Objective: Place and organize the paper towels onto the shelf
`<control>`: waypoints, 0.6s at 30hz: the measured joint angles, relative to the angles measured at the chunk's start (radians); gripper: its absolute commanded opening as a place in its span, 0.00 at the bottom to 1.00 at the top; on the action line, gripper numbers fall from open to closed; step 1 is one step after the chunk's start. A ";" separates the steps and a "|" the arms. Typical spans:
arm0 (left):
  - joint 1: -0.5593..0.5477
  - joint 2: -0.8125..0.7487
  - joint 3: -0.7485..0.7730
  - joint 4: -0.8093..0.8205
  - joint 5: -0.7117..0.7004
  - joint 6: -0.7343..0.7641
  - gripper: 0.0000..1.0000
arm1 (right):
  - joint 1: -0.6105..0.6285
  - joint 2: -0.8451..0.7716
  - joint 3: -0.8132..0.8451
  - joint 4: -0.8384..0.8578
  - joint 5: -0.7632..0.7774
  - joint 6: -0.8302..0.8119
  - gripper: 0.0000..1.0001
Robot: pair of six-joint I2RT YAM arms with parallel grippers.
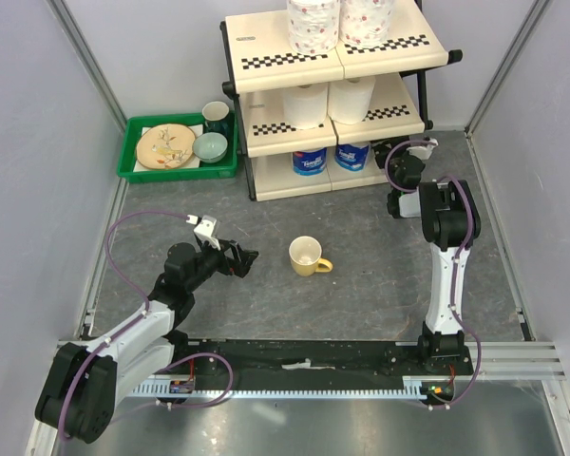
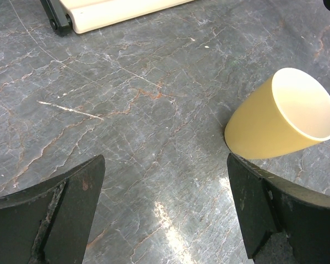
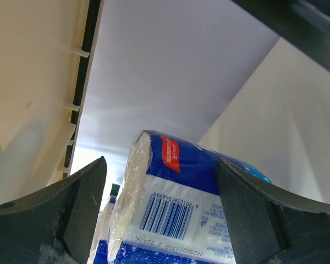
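Observation:
The shelf holds six paper towels. Two floral rolls stand on top, two plain ones in the middle, and two blue-wrapped ones on the bottom tier. My right gripper reaches into the bottom tier from the right. In the right wrist view it is open around the right blue roll, with a gap at the left finger. My left gripper hovers open over the table, left of the yellow mug, with nothing between its fingers.
A green tray with a plate, a bowl and a dark cup sits left of the shelf. The yellow mug lies close to my left gripper's right finger. Grey walls close in both sides and the back.

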 measured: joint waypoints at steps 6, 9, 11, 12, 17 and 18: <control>0.000 0.001 0.000 0.000 0.000 0.000 0.99 | 0.012 0.009 0.015 -0.003 -0.008 -0.003 0.88; 0.000 0.001 0.000 0.000 0.000 0.000 0.99 | 0.018 0.014 0.018 0.001 -0.011 -0.003 0.88; 0.000 0.001 0.000 0.000 0.000 0.000 0.99 | 0.023 0.017 0.018 0.002 -0.012 -0.002 0.88; 0.000 0.001 0.000 0.000 0.000 0.000 0.99 | 0.026 0.019 0.018 0.002 -0.013 -0.002 0.88; 0.000 0.001 0.000 0.000 0.000 0.000 0.99 | 0.035 0.019 0.018 0.002 -0.029 -0.002 0.89; 0.000 0.001 0.000 0.000 0.000 0.000 0.99 | 0.036 0.019 0.018 0.002 -0.031 -0.002 0.89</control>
